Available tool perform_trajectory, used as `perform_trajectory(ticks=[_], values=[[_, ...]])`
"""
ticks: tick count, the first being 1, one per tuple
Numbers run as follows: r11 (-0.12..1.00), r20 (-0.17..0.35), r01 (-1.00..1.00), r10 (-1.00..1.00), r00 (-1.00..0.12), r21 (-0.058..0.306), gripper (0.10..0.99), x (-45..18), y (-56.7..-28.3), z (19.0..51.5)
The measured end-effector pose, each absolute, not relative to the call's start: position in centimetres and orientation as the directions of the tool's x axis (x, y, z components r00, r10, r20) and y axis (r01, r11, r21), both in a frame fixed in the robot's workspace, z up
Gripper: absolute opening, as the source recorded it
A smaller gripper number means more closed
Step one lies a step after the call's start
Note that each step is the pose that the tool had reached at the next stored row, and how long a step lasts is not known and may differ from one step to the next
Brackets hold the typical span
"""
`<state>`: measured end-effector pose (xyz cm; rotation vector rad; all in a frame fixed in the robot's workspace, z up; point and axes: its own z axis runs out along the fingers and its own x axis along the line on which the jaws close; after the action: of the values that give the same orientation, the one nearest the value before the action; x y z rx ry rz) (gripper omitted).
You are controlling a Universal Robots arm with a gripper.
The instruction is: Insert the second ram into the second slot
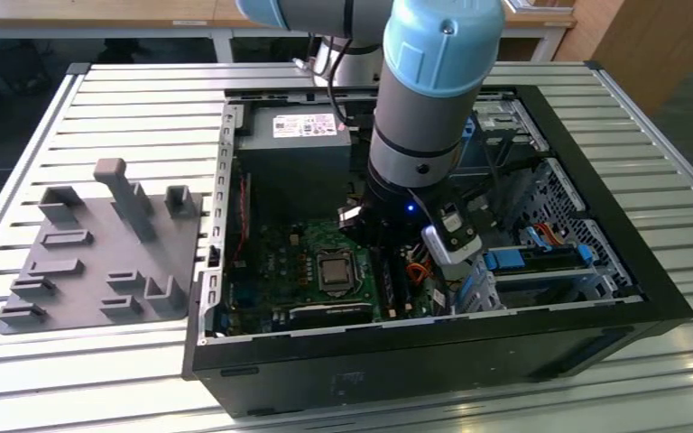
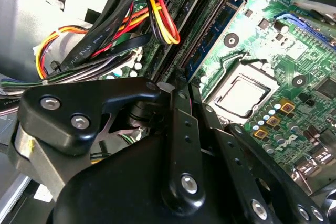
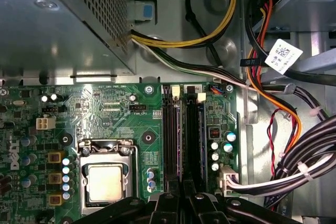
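Blue circuit-board stick, taken to be the second ram (image 2: 212,31), is standing on edge in one of the long memory slots (image 3: 170,135) of the motherboard (image 3: 105,108), beside the processor socket (image 3: 106,174). I cannot tell whether it is sitting fully down or whether the end latches are gripping it. Claw (image 3: 181,195) is hovering directly over the slot rows, near the board's cable-side edge; I cannot tell whether it is pressed together or pinching the stick. Judgement on handling: the stick is looking light, thin and stiff yet fragile, with bare chips on its faces and contacts along its lower edge. The sensible hold is therefore on the top edge or the two short ends, pressing straight down and not twisting. Room is looking tight: a bundle of yellow, red and black cables (image 2: 152,22) is hanging just beside the slots, and the power supply (image 3: 58,19) is crowding one edge of the board. Computer case (image 1: 635,302) is lying open on the slatted metal surface (image 1: 130,108), toward the exterior view's right. A grey fixture tray (image 1: 94,244) is resting near the surface's edge on the exterior view's left.
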<state>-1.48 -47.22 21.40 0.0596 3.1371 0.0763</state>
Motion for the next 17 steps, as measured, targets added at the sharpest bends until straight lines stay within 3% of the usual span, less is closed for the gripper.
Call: perform_trajectory(ticks=[17], values=[[0.998,-0.002,0.032,0.032,-0.999,0.058,0.137,-1.51,-47.29,21.39]])
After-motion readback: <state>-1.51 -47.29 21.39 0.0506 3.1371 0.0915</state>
